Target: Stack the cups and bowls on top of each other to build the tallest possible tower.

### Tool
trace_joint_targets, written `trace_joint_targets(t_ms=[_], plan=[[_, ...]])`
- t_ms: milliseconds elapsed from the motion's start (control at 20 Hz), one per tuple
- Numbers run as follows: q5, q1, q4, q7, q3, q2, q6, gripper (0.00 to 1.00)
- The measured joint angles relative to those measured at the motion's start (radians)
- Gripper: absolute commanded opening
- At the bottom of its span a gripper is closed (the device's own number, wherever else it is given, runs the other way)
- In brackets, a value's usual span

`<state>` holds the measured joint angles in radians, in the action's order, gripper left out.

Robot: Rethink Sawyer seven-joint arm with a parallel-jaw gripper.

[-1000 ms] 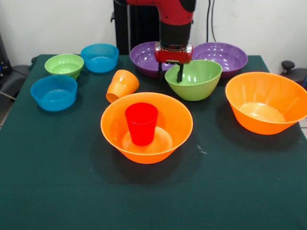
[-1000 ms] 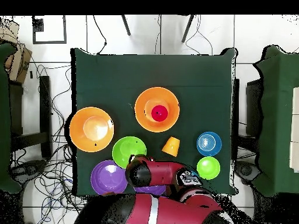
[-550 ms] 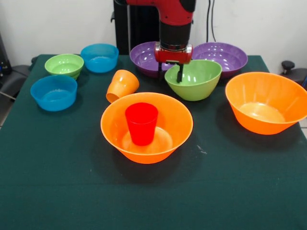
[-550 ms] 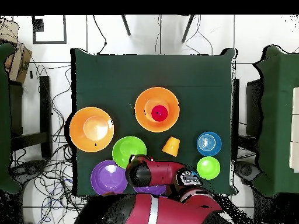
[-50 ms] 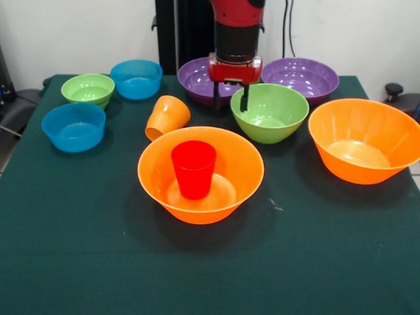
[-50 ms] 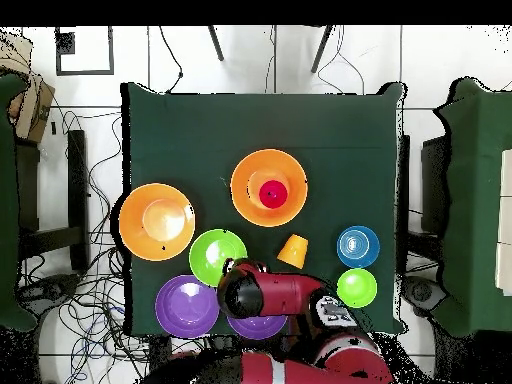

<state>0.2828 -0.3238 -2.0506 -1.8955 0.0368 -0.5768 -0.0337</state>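
The arm hangs straight down, its gripper (image 5: 231,98) open at the left rim of the medium green bowl (image 5: 272,115), one finger inside, one outside. The bowl sits between the purple bowls (image 5: 302,75) and the central orange bowl (image 5: 226,187) holding the red cup (image 5: 193,168).

Glossy red arm (image 5: 237,12); ribbed black wrist; red tool (image 5: 230,104) block with thin black fingers.

A cup (image 5: 193,168) stands inside the centre bowl (image 5: 230,190). Another cup (image 5: 167,117) lies tipped at its upper left. Six bowls (image 5: 89,88) cluster upper left and upper centre.
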Motion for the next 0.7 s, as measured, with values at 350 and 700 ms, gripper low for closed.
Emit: trace_joint_targets(t_ms=[350,700], plan=[[0.001,-0.099,-0.021,0.0,0.066,-0.133,-0.071,1.0],[0.01,-0.21,-0.033,0.0,0.123,-0.192,-0.098,1.0]])
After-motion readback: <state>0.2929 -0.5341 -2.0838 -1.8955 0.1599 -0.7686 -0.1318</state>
